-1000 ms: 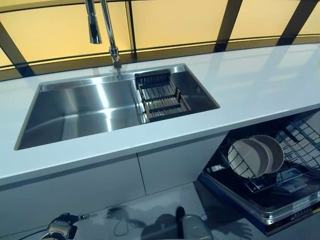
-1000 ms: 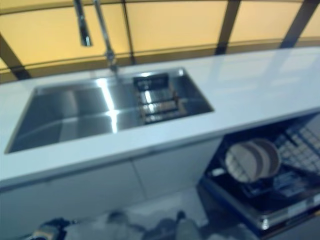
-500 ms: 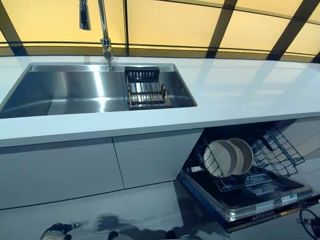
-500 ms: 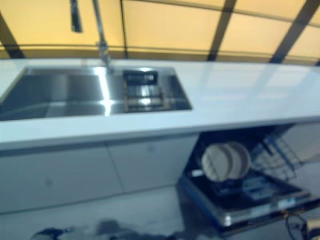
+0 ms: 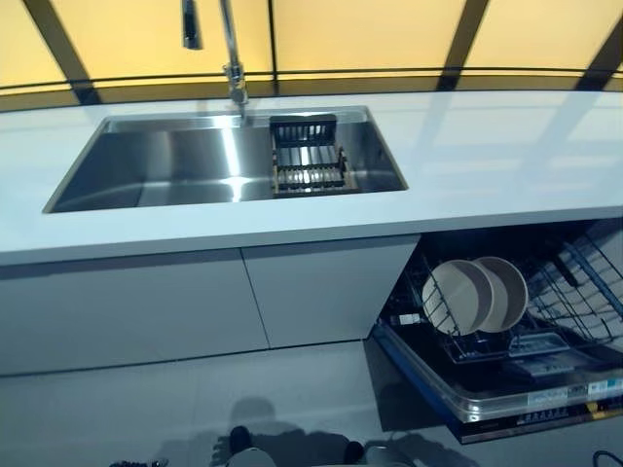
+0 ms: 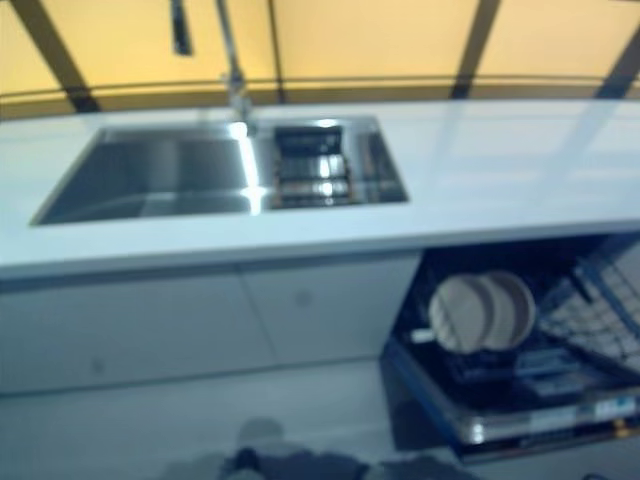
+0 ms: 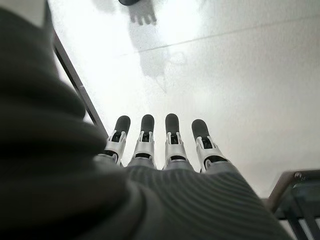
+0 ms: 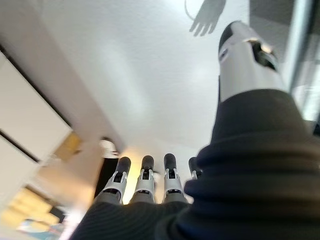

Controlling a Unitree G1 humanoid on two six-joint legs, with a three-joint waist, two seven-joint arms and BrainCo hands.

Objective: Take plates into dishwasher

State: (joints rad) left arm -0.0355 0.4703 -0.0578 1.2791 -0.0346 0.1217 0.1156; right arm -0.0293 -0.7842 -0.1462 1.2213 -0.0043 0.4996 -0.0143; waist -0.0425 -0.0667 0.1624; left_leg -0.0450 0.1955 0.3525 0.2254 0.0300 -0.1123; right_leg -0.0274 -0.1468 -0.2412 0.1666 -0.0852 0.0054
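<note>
Since half a second ago your head camera has swung, so the whole scene sits differently in the eye views; the plates, rack and sink keep their places relative to one another, and nothing among them has moved.

Nearest you is the pale floor point(image 5: 195, 409). Neither robot hand shows in the eye views; you see them only through the wrist cameras. Your left robot hand point(image 7: 160, 145) hangs over the floor with its fingers straight and side by side, holding nothing. Your right robot hand point(image 8: 150, 182) is the same: fingers extended in a row, thumb point(image 8: 245, 55) held apart, nothing in its grasp.

Next, low on the right, the dishwasher point(image 5: 506, 389) stands open with its lower rack point(image 5: 574, 311) pulled out. You can count two plates point(image 5: 458, 297) in it, both round and pale, standing on edge in the wire tines; the nearer overlaps the farther point(image 5: 508, 292). The rest of the rack shows only bare wire.

Above it runs the white tabletop point(image 5: 506, 165), with two white cabinet doors point(image 5: 331, 292) below it to the left of the dishwasher. Set into the tabletop is one steel sink point(image 5: 175, 170), and at its right end sits one dark drainer basket point(image 5: 307, 161); what lies inside it you cannot tell. One tap point(image 5: 232, 58) rises behind the sink, before the yellow panels point(image 5: 370, 34).
</note>
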